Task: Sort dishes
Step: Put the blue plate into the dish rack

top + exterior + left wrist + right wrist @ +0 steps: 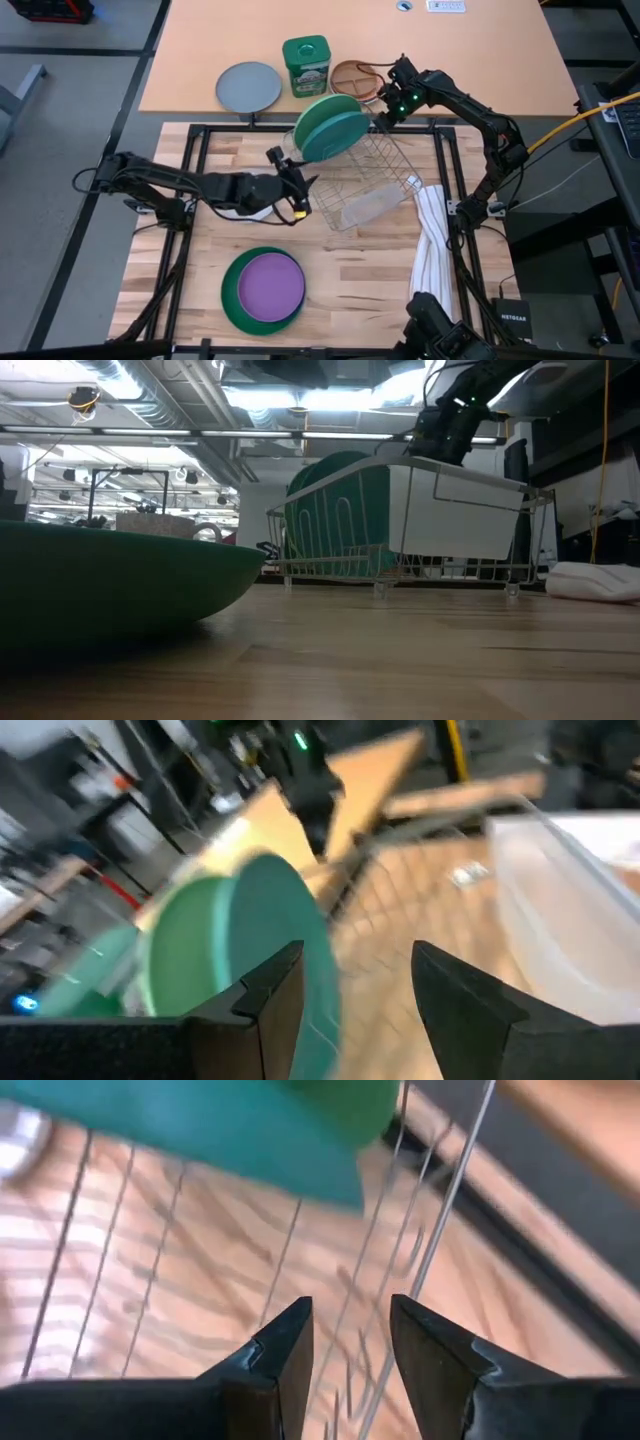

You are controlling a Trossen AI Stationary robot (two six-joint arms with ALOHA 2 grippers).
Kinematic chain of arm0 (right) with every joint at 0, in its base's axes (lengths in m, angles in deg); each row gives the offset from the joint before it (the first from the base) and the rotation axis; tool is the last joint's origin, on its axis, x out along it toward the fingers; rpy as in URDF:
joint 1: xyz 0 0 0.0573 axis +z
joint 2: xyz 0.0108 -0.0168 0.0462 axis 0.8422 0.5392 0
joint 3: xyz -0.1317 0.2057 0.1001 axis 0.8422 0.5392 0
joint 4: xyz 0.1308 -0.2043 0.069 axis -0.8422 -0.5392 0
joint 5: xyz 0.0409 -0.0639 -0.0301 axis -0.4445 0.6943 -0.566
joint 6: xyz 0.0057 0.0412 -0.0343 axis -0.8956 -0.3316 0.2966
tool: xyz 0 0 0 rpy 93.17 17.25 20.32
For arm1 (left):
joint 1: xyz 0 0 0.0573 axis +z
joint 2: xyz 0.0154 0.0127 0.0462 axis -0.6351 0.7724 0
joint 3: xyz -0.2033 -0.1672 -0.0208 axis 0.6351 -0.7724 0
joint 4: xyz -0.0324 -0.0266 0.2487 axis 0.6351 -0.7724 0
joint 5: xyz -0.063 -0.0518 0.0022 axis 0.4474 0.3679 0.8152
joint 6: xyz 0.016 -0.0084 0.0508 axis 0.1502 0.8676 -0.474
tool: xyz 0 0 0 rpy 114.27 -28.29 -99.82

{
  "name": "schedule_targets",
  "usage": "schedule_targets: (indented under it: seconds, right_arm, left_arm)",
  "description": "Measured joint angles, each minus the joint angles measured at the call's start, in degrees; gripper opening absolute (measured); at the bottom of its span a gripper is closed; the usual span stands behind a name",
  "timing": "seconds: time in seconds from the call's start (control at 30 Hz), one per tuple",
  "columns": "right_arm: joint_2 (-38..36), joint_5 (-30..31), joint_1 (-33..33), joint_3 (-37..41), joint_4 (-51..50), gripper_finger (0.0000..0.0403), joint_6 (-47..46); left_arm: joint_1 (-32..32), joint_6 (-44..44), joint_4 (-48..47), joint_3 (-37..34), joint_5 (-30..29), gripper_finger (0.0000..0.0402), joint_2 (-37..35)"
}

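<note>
On the wooden worktop, seen from above, a wire dish rack sits near centre w/ two plates standing on edge in its far-left end: a light green plate and a teal plate, faces touching or nearly so. Both arms work at this rack.

Left tool hovers just beside the rack's left side, a bit nearer the camera-side edge than the plates. Its fingers are part-way apart and hold nothing; the wrist view looks past them at the teal plate's edge, so the plates lie ahead and slightly to one side of the tool. The plates' flat faces run roughly across the rack's length.

Right tool is at the rack's far rim, close to the plates' right side. Its fingers are part-way apart w/ thin rack wires between and beyond them; cannot tell if a wire is pinched, prob. not.

Near the front edge a dark green plate lies flat w/ a purple plate inside it, well apart from both tools. Left arm is nearer this pair, so it looks the likelier one to fetch it. A white towel lies right of the rack.
</note>
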Motion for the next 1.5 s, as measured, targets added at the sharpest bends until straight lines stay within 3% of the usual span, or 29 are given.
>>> schedule_targets:
  seconds: [0.1, 0.43, 0.53, 0.73, 1.0, 1.5]
  right_arm:
    - [0.0, 0.0, 0.0, 0.0, -4.1, 0.0138, 1.2]
    - [0.0, -0.2, 0.0, 0.0, -12.2, 0.0138, 1.8]
    - [0.0, -0.2, 0.7, 0.0, -12.7, 0.0138, 1.8]
    - [-0.1, -0.2, 4.6, 0.0, -13.8, 0.0138, 1.8]
    - [-0.2, -0.2, 12.4, 0.0, -13.8, 0.0138, 1.8]
    - [-0.2, -0.2, 25.7, 0.0, -13.6, 0.0138, 1.4]
  left_arm:
    - [-1.1, 9.2, -9.3, 0.0, 5.7, 0.0172, -1.1]
    - [-4.3, 39.2, -35.8, 0.0, 37.8, 0.0172, -1.8]
    - [-5.8, 47.7, -41.3, -0.1, 43.3, 0.0172, -1.7]
    - [-10.3, 58.2, -46.6, -0.7, 45.0, 0.0172, -1.7]
    - [-15.4, 71.0, -45.9, -8.2, 47.7, 0.0172, -1.7]
    - [-17.4, 78.3, -31.4, -21.2, 48.9, 0.0172, -1.7]
